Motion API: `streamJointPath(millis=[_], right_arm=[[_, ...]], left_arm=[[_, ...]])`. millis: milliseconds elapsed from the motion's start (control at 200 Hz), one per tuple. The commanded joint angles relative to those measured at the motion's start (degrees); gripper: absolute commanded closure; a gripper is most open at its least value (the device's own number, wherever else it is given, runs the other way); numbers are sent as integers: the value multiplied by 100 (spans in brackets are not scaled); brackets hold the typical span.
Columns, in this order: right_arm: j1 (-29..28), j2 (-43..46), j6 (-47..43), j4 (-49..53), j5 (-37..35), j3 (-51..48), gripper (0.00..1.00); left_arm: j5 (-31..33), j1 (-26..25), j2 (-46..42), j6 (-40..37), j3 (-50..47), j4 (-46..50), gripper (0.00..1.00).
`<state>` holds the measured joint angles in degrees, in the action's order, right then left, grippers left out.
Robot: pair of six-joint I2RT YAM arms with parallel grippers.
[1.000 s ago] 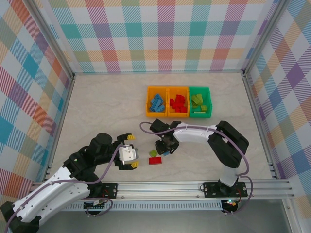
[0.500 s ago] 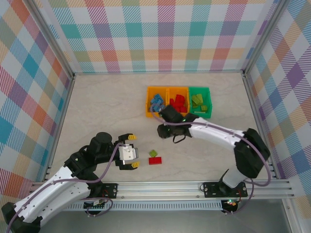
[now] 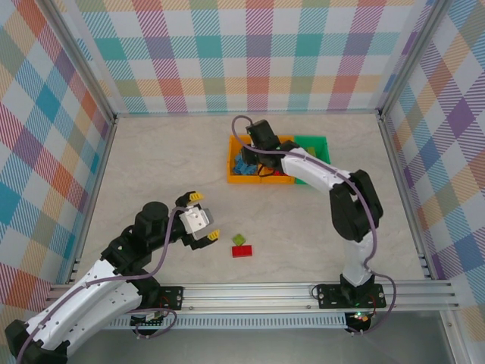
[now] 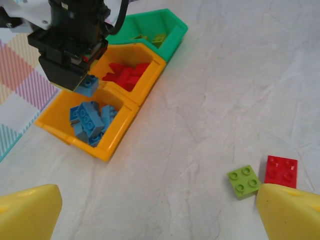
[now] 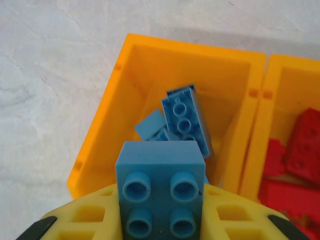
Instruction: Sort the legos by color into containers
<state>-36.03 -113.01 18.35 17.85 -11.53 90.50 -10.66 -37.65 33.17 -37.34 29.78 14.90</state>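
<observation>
Blue brick (image 5: 160, 195) – clamped between the yellow fingers (image 5: 75, 220) of the right gripper (image 3: 254, 152), hanging over the left orange bin (image 5: 100, 125), clear of the blue bricks (image 4: 90, 120) already piled inside.

Change: a second ago this gripper was down mid-table by the loose bricks, jaws closing. Now the arm has swung across to the bin row with the brick in its grip. So pick and carry look done for this piece, with only the drop left. It is the right bin by colour. Judging from the table, two loose pieces remain: a lime brick (image 4: 245, 181) and a red brick (image 4: 281, 171), just beside each other near the left arm.

Orientation: two-by-two studs, roughly square, so no real long axis. The studded face is turned toward the right wrist camera and a plain side face points on toward the bin. It sits a bit skewed to the bin walls.

Outward: the middle orange bin (image 4: 150, 75) holds reds and the green bin (image 4: 172, 37) holds limes. Left gripper (image 3: 204, 217) – jaws spread wide, holding nothing, hovering near the two loose bricks; it has lifted and turned slightly.
</observation>
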Motion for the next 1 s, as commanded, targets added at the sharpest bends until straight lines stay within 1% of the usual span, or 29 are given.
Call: streamJointPath(millis=[0, 85, 155, 210, 270, 350, 490, 565, 635, 710, 810, 925, 955, 995], right_arm=[[116, -347, -175, 79, 110, 666, 71], [174, -729, 21, 445, 431, 1219, 70], [180, -985, 213, 646, 748, 1575, 67], [182, -1111, 391, 717, 896, 1749, 62], [184, -1208, 473, 840, 956, 1882, 52], [183, -1203, 464, 1060, 850, 2012, 50], [184, -674, 274, 1145, 766, 1737, 43], [180, -165, 134, 1112, 868, 1351, 39], [183, 499, -47, 921, 1149, 730, 32], [180, 1395, -226, 495, 1482, -234, 24], [175, 2620, -455, 168, 1780, -1454, 13], [175, 3870, -630, 410, 1703, -2477, 2], [175, 4140, -648, 547, 1644, -2679, 0], [180, 4533, -648, 717, 1599, -2945, 0]], left_arm=[[116, 104, 1, 227, 20, -250, 0], [65, 131, 53, 203, 27, -250, 0], [46, 148, 105, 179, 23, -272, 0], [71, 162, 156, 179, 11, -326, 0], [73, 161, 213, 182, 2, -368, 0], [81, 162, 249, 248, -24, -432, 0], [59, 172, 284, 303, -77, -523, 0], [27, 179, 341, 345, -36, -462, 0], [72, 230, 457, 627, 30, -453, 0], [231, 284, 704, 1306, 254, -389, 0], [801, 284, 1289, 2765, 965, -38, 0], [2109, 276, 2165, 4750, 2043, 1237, 4], [2290, 271, 2378, 5173, 2252, 1533, 5], [2338, 267, 2645, 5670, 2473, 1845, 6]])
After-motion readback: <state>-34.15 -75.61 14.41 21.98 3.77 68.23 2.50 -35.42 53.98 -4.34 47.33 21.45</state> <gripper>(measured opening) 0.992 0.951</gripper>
